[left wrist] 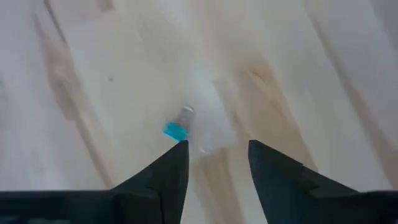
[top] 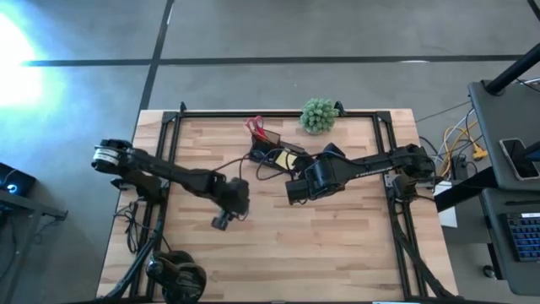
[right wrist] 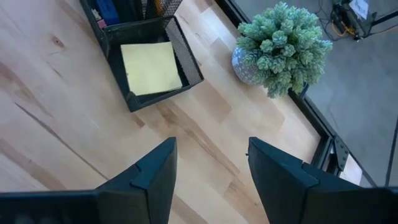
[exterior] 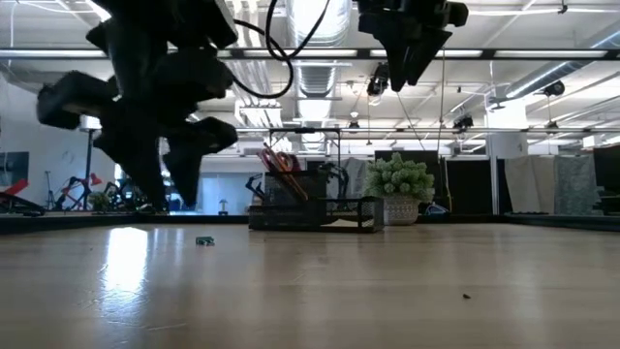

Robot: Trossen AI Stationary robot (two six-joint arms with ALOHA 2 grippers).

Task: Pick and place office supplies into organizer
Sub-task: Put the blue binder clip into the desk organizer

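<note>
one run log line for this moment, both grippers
left gripper: open above blue item | right gripper: open, empty, near organizer

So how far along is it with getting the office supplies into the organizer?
Mostly done: the scissors and yellow sticky-note pad already sit in the organizer. In hand: the left gripper, open, hovers over the small blue item on the table. That item is left. The right gripper is open and empty.

Grey tiled floor (top: pixel 337 34) surrounds the table; ceiling light strips (exterior: pixel 542 12) glow overhead.
</note>
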